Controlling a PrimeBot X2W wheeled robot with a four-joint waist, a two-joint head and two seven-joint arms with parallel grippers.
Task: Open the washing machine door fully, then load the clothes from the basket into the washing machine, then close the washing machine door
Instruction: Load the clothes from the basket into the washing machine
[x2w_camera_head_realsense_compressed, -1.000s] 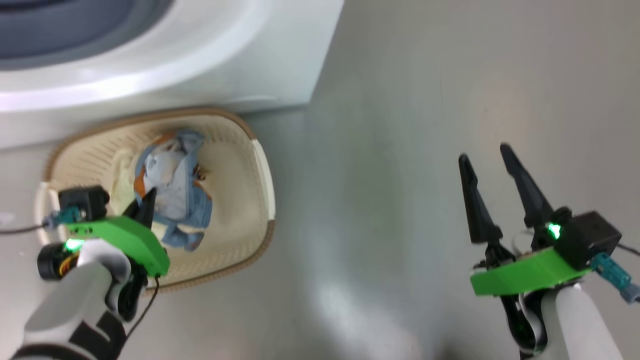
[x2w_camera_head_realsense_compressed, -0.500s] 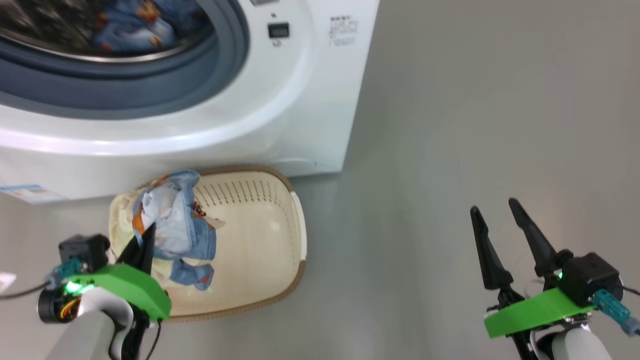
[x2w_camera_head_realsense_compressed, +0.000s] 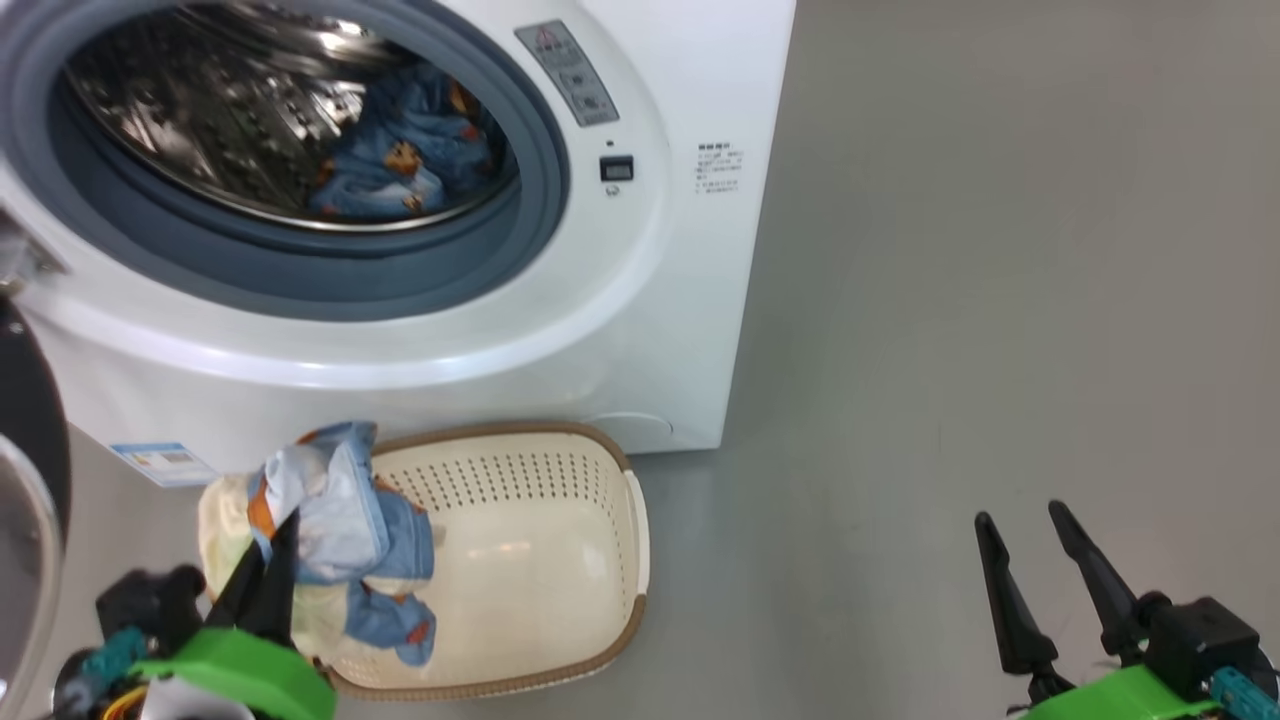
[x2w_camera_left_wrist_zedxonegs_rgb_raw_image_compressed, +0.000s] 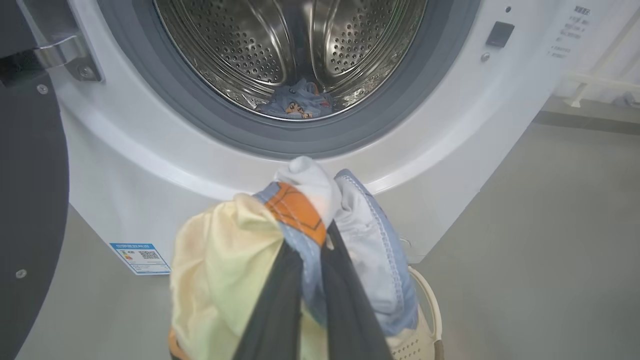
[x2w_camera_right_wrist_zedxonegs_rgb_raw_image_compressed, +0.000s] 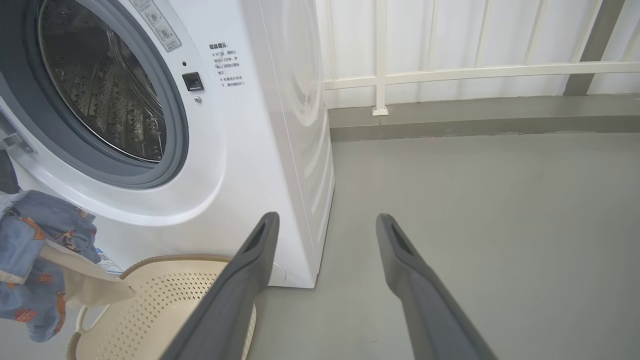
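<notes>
My left gripper clamped soft blue-and-cream clothes at seven o'clock; my right gripper stood apart, its wrist view adding a white slatted railing.

Laundry area: front-loading washing machine, perforated basket, bare grey floor, white railing behind.

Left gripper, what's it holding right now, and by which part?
The left gripper is shut on the clothes, pinching the bunched top of the light blue and cream garments above the basket. The right gripper is open and holds nothing.
</notes>
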